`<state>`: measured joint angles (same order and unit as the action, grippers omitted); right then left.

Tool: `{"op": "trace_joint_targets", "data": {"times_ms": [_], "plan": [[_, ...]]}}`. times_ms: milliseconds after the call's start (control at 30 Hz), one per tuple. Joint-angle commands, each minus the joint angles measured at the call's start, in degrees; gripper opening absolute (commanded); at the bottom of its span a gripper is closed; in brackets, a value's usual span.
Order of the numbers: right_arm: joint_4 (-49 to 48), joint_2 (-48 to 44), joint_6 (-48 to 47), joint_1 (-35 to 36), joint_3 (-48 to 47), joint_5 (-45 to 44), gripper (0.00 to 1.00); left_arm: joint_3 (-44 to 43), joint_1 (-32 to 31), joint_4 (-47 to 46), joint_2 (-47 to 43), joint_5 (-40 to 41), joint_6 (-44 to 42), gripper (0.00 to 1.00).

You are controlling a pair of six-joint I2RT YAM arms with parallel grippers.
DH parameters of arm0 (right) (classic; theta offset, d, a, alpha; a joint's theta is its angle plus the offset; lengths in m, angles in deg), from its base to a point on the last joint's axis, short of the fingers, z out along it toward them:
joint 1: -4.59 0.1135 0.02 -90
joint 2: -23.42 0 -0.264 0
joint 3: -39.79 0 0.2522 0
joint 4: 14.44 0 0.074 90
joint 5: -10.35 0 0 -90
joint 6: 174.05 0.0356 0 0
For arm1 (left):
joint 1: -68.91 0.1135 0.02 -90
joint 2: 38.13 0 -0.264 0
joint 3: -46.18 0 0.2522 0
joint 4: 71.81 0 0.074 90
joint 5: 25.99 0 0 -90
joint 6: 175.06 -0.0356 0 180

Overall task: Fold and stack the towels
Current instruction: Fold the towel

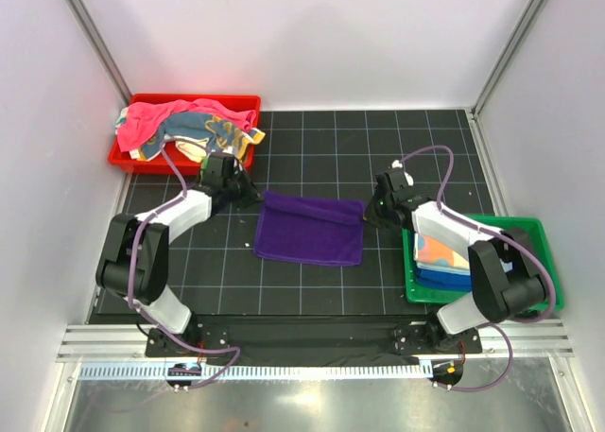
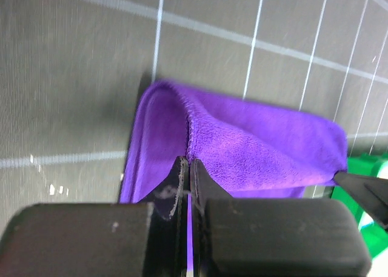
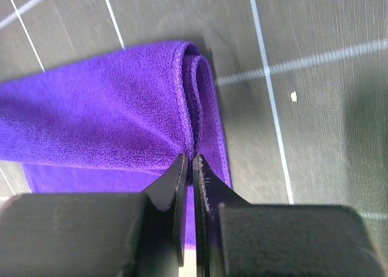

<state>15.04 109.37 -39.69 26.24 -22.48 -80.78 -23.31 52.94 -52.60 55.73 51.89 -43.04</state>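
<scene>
Left gripper (image 2: 185,171) and right gripper (image 3: 189,168), close under their wrist cameras, each sat pinched tight on the purple towel (image 1: 310,229).

Seen from overhead, that towel lay at the centre of the frame on the black gridded mat (image 1: 312,158), with a folded-over layer running along its upper edge. The left gripper had hold of the upper left corner and the right gripper the upper right corner. Both wrist views showed the hemmed edge doubled over and caught between fingers that almost met. At upper left a red tray (image 1: 241,101) held a loose heap of towels (image 1: 184,129), pink and teal-and-yellow. At the right of the frame a green tray (image 1: 522,226) held a flat stack of folded towels (image 1: 437,252), partly hidden by the right arm, with a blue layer lowest.
</scene>
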Motion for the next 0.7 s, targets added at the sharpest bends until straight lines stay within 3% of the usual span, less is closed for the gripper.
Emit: {"op": "trace_joint_targets", "data": {"times_ms": [0,433,667], "plan": [[-3.59,-5.34,1.87,-0.03,2.71,0.33,0.01,2.89,0.41,-2.72,-4.56,-1.94,0.34,0.0],[-4.74,-13.44,5.56,4.8,12.56,1.39,0.01,14.76,0.32,-4.75,-13.62,-2.91,2.01,0.0],[-4.13,-17.74,7.76,7.26,15.64,-2.56,0.01,19.6,0.15,-4.93,-17.92,-3.08,2.36,0.0]]}}
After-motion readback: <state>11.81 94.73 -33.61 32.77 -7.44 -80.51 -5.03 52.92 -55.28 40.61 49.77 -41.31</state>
